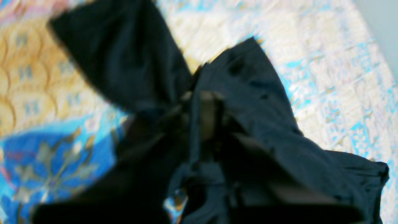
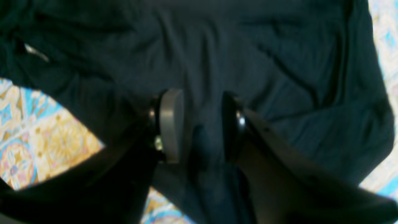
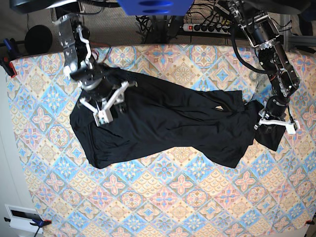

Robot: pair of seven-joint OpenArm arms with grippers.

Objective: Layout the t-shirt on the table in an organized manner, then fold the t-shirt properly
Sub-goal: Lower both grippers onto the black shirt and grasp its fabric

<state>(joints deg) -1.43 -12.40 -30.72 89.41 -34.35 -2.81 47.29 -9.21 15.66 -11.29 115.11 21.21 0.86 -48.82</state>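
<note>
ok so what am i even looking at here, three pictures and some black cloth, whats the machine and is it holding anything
It is a robot with two arms, each ending in a claw. The wide picture looks down on a table covered in patterned cloth. A black t-shirt lies spread and rumpled across it. The other two pictures come from small cameras mounted near each claw.

The left claw is on the right of the wide picture. It is nearly shut above the t-shirt at that end, holding nothing. Its own close-up shows the fabric lying below it.

The right claw is over the other end of the shirt. Its fingers stand apart with fabric between them, so it is not gripping.
</note>
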